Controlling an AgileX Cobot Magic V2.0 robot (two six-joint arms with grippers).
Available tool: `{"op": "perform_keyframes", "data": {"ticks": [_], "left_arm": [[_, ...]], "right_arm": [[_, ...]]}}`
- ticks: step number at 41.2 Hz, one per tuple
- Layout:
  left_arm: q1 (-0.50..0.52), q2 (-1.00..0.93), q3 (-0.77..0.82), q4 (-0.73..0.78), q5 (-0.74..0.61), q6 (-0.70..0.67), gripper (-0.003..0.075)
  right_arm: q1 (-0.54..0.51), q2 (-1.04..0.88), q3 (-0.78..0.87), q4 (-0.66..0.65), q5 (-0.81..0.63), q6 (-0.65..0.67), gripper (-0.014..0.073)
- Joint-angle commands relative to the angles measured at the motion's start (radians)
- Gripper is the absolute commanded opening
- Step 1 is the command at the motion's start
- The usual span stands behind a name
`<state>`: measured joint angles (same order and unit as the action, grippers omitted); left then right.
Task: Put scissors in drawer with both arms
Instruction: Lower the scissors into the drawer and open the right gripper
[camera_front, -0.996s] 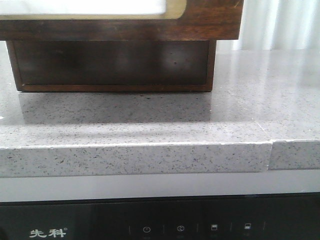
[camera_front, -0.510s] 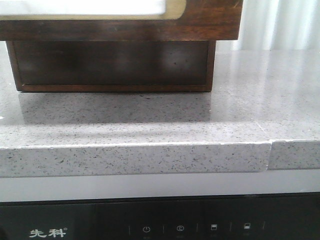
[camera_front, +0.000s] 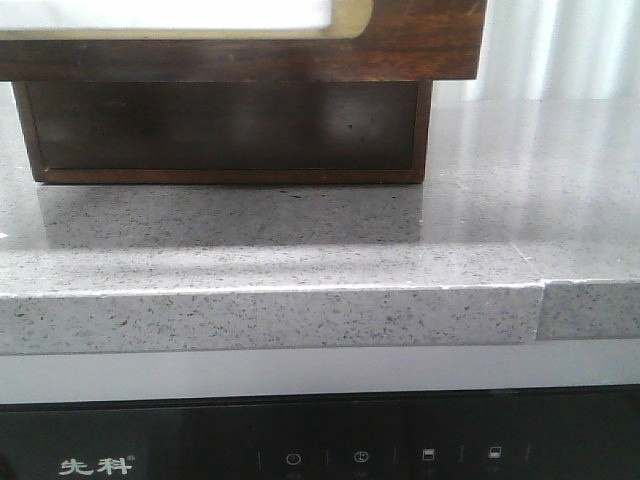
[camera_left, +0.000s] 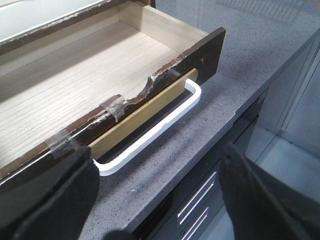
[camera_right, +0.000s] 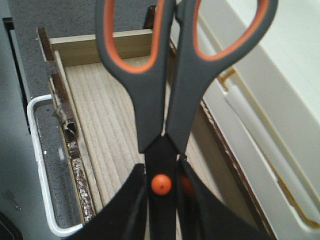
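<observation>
Right wrist view showed the scissors (camera_right: 165, 75) pinched at the pivot by the right claw (camera_right: 162, 200), handles pointing away from the camera, blades hidden between the fingers; hung directly above the pale wood floor of the open drawer (camera_right: 110, 135), not yet touching it. Left wrist view showed the same drawer (camera_left: 75, 85) pulled well out over the grey speckled bench (camera_left: 210, 125), its front edge chipped and patched with clear tape, the white handle (camera_left: 155, 130) standing proud of the brass-coloured strip; left claw (camera_left: 155, 200) spread wide and holding nothing, near the handle but apart from it. Front view caught only the underside of the drawer front (camera_front: 420, 40), the cabinet (camera_front: 225, 130) and the bench edge (camera_front: 270, 315); neither arm nor scissors visible there.

Judged as the placing step: drawer already open, scissors carried over it. Next move probably a short descent, then release with the scissors lying flat inside; afterwards the drawer likely to be pushed shut by the left arm.

White Chinese characters 先科 (camera_front: 95, 466) readable on the black appliance panel (camera_front: 400, 440) below the bench, beside small touch-button icons too small to read.
</observation>
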<state>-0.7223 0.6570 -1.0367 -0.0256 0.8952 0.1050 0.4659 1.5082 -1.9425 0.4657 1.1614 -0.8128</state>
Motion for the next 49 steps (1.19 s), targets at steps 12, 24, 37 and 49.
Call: {"op": "perform_keyframes", "data": {"ticks": [12, 24, 37, 49], "left_arm": [[-0.008, 0.003, -0.032, -0.011, -0.079, -0.01, 0.0493], [-0.008, 0.003, -0.032, -0.011, -0.079, -0.01, 0.0493], [-0.008, 0.003, -0.032, -0.011, -0.079, -0.01, 0.0493], [-0.008, 0.003, -0.032, -0.011, -0.079, -0.01, 0.0493]], "right_arm": [[0.058, 0.156, -0.024, 0.011, -0.076, -0.203, 0.0128], [0.058, 0.245, -0.024, -0.103, -0.072, -0.208, 0.0131], [0.058, 0.255, -0.024, -0.107, -0.079, -0.208, 0.0278], [0.058, 0.254, -0.024, -0.107, -0.083, -0.204, 0.0414]]}}
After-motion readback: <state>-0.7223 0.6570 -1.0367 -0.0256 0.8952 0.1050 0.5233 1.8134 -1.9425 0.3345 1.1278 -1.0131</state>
